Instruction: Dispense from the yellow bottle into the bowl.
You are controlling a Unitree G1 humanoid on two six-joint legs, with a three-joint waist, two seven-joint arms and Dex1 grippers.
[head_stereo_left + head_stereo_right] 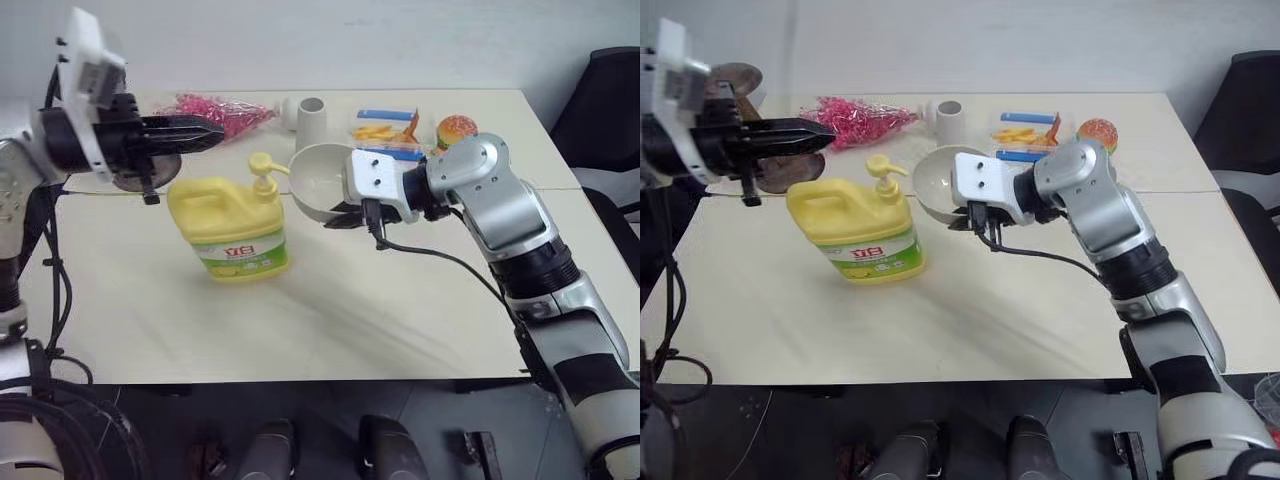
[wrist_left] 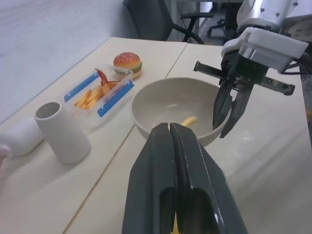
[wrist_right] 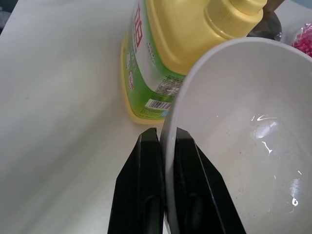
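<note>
Right hand (image 3: 165,146) is clamped on the rim of the bowl (image 1: 318,178), one finger inside the wall and one outside, and the bowl hangs tilted in the air just beside the bottle's (image 1: 232,225) pump nozzle (image 1: 264,170), its mouth turned toward the bottle. Left hand (image 1: 205,133) is shut tight, fingers pressed together with nothing between them, level above the bottle's handle side and pointing across toward the bowl. The bottle stands upright on the tabletop (image 1: 380,320), label facing the camera, nozzle aimed at the bowl's rim. Beyond the bottle, a white cup (image 1: 311,115) stands upright, with a pink bag (image 1: 215,112) beside it. Farther from the bottle, past the cup, sit a clear box of fries (image 2: 100,90) and a toy burger (image 2: 127,62).
</note>
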